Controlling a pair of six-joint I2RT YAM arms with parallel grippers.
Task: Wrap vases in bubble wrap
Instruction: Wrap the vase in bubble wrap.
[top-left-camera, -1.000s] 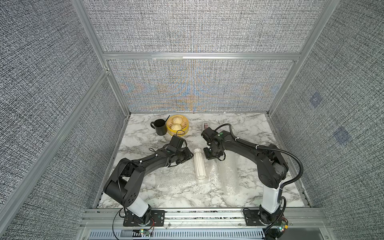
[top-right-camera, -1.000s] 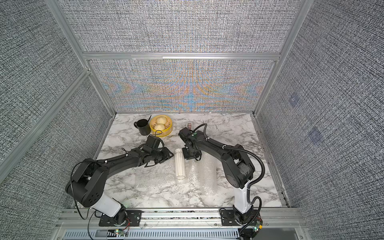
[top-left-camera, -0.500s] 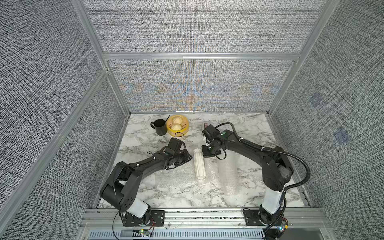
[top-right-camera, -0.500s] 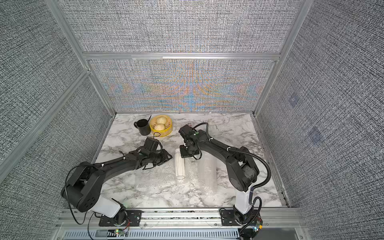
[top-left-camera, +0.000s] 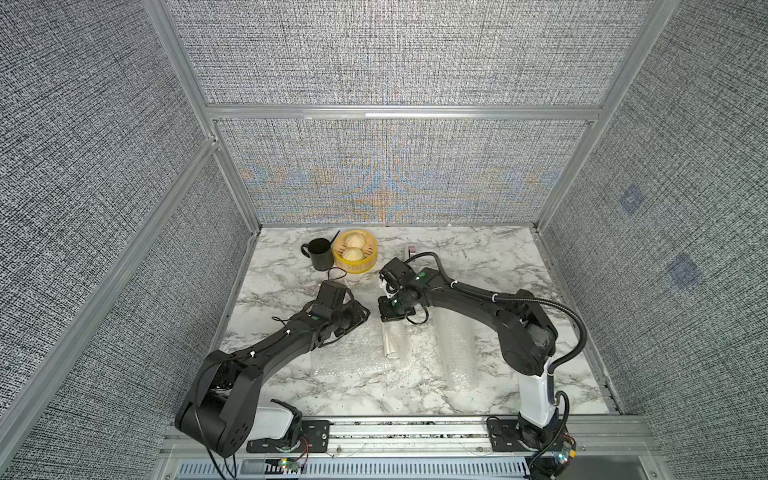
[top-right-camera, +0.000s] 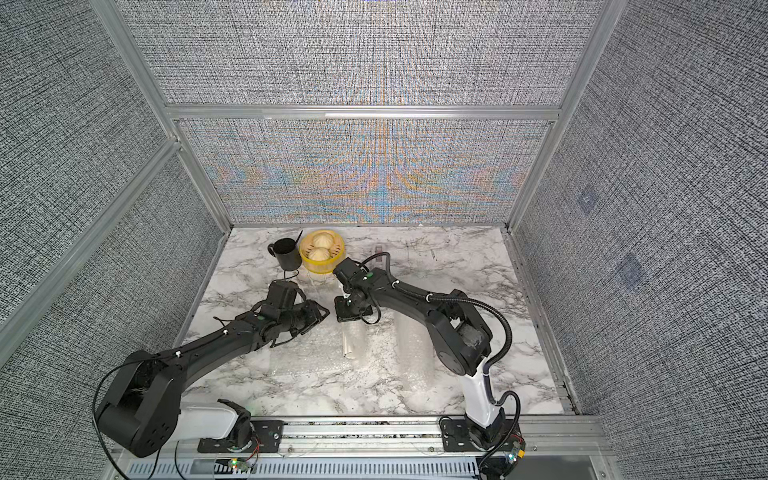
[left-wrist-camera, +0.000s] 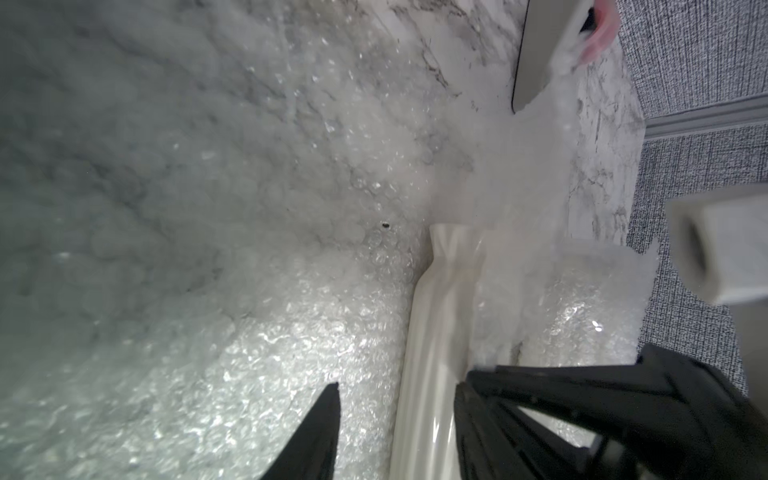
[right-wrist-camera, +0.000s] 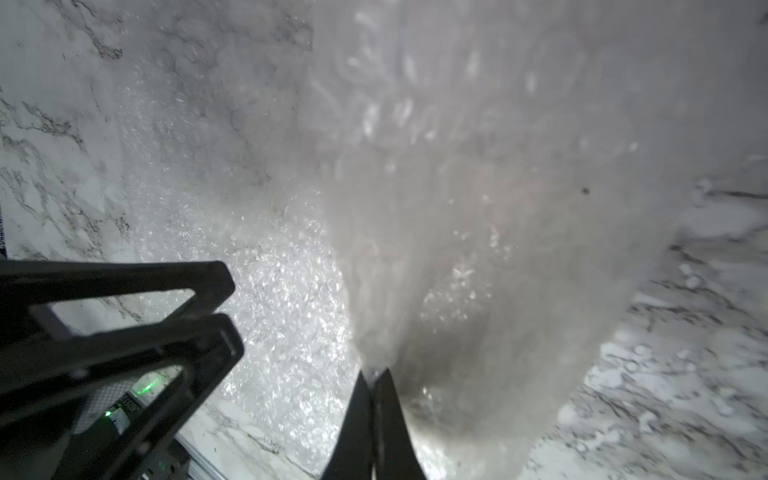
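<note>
**When Wrap Was Folded Over The Vase**

Where the bubble wrap (top-left-camera: 345, 363) lay flat toward the front of the marble table (top-left-camera: 291, 386), you had a light, limp, slippery sheet, and an edge was the place to pinch it. On it, mid-table, the vase (top-left-camera: 390, 345) lay on its side. By its ribbed ceramic look you could judge it stiff, fragile and ready to roll; the body, not the flared rim, was where to steady it. At its far end the left gripper (left-wrist-camera: 397, 380) stood part open to the left of the vase. Alongside, the right gripper (right-wrist-camera: 376, 372) was closed on a lifted edge of wrap. Farthest back stood the black mug (top-left-camera: 320, 253) and yellow basket (top-left-camera: 358, 267).
</note>
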